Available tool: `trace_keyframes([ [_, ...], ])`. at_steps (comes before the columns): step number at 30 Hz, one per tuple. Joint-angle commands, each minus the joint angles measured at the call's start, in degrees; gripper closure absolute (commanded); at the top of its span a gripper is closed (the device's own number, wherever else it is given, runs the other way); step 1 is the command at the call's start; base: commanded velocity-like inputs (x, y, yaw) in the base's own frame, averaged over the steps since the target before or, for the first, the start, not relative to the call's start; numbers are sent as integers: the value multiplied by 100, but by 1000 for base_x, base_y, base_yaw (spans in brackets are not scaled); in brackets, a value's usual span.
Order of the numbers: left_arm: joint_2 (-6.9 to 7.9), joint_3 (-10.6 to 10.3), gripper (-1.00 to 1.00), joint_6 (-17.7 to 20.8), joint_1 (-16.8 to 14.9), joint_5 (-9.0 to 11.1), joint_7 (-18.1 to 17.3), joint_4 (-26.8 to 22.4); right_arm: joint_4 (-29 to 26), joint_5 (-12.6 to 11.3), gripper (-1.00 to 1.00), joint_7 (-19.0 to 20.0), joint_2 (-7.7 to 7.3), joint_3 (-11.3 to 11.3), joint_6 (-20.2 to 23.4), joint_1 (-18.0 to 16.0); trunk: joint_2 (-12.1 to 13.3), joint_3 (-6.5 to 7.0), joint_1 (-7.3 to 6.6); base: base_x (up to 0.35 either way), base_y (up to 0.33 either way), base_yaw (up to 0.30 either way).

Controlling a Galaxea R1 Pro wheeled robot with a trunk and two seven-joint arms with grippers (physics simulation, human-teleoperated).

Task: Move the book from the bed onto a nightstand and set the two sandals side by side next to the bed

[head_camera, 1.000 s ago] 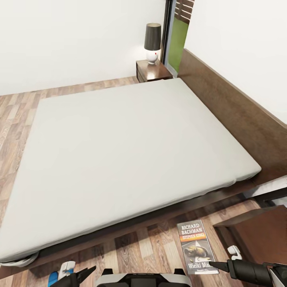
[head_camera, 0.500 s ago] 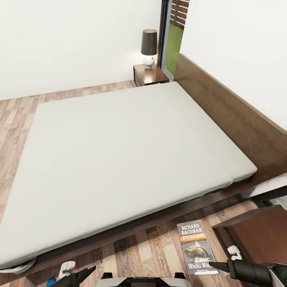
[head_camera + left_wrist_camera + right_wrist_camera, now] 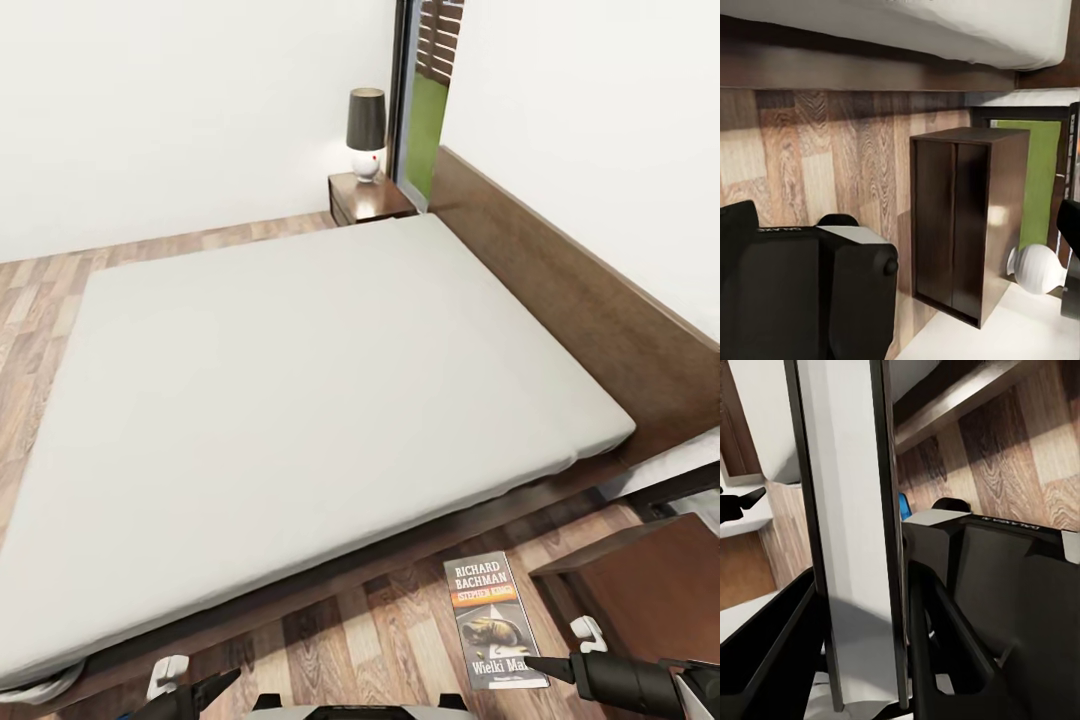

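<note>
book (image 3: 495, 620) is gripped edge-on in the right claw (image 3: 862, 607) | near the bed (image 3: 300, 400) | thin, light, slippery | left claw state cannot be told

I am in a bedroom: bed (image 3: 300, 380) ahead of my pincers, nightstand (image 3: 368, 197) with lamp (image 3: 366, 133) beyond, wood floor (image 3: 390, 640) beneath.

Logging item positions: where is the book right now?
In the head view the book is low right, held by the right gripper over wood floor, between the bed and nightstand.
</note>
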Motion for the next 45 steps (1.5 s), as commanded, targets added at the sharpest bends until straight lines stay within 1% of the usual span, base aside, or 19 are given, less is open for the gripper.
trace_keyframes([
  [1,2,-50,-100,-45,-4,55,-12,8,0,-58,100,-4,-8,36,52,-3,-9,2,3,0,0,-58],
  [45,2,-50,-100,-45,-4,55,-15,8,0,-51,100,-5,-8,36,52,-3,-9,403,3,0,0,-3],
])
